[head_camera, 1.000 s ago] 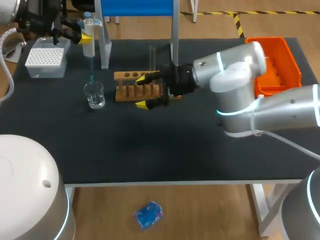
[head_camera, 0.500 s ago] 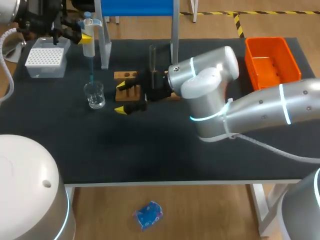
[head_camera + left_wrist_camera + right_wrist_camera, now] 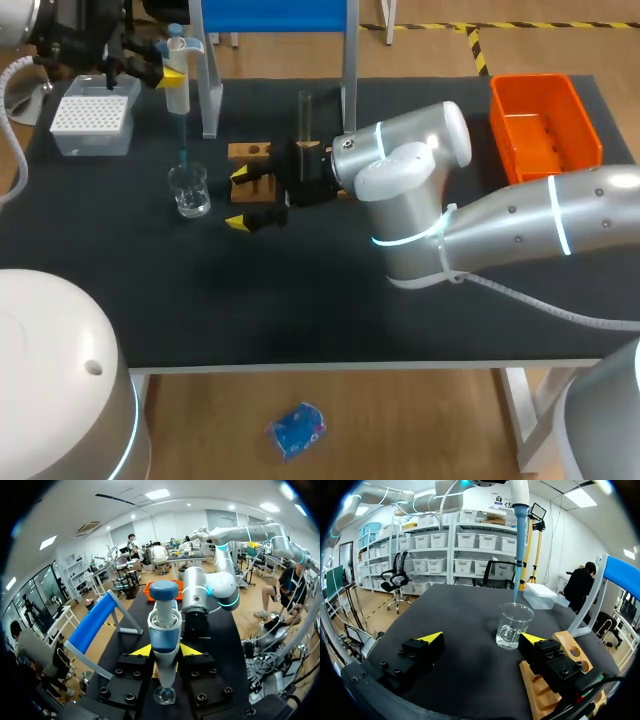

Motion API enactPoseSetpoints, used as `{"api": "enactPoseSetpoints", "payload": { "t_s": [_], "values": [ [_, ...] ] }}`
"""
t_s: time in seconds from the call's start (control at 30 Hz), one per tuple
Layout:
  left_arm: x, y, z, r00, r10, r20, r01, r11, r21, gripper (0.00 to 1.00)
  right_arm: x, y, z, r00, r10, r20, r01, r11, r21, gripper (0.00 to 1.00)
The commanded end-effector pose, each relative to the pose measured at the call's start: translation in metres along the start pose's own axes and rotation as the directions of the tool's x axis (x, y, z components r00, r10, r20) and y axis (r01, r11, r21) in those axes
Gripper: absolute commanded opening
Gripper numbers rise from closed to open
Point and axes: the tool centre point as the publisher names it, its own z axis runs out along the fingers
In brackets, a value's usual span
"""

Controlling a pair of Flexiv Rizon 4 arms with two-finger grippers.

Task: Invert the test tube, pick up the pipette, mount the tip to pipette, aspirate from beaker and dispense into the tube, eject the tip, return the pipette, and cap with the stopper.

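Tabletop laboratory scene. Far left of the beaker [image 3: 189, 190], at the table's [image 3: 300, 300] back corner, we see a white tip box [image 3: 91, 122]. Directly above the beaker, our left gripper [image 3: 172, 75] is clamped on the pipette [image 3: 178, 90]. The pipette hangs upright, its blue tip [image 3: 183, 140] pointing down at the beaker's mouth; we cannot tell whether it dips inside.

Just right of the beaker, our right gripper [image 3: 238, 198] hangs low with jaws spread wide, holding nothing. One finger is over the near end of the wooden rack [image 3: 250, 152]. A second ago this gripper straddled the rack farther from the beaker, and it has slid closer. The pipette has not moved.

Right of the beaker and farther back, a test tube [image 3: 305, 115] stands upright, its foot hidden by our right arm. Far right of the beaker, an orange bin [image 3: 545, 125] sits by the table's edge. The widest stretch of dark tabletop runs from the beaker forward to the near edge.
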Motion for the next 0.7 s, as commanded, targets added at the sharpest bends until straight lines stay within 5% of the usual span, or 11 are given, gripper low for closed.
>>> {"api": "enactPoseSetpoints", "payload": {
  "t_s": [0.03, 0.7],
  "values": [
    [0.0003, 0.0001, -0.0010, 1.000, 0.001, 0.000, -0.001, 1.000, 0.001, 0.00, 0.0012, -0.0008, -0.0006, 1.000, -0.001, 0.004, 0.001, 1.000, -0.004, 1.00],
    [0.0002, -0.0064, 0.0043, 0.999, 0.000, 0.046, 0.000, 1.000, 0.001, 0.00, 0.0012, -0.0008, -0.0006, 1.000, -0.001, 0.004, 0.001, 1.000, -0.004, 1.00]
  ]
}}
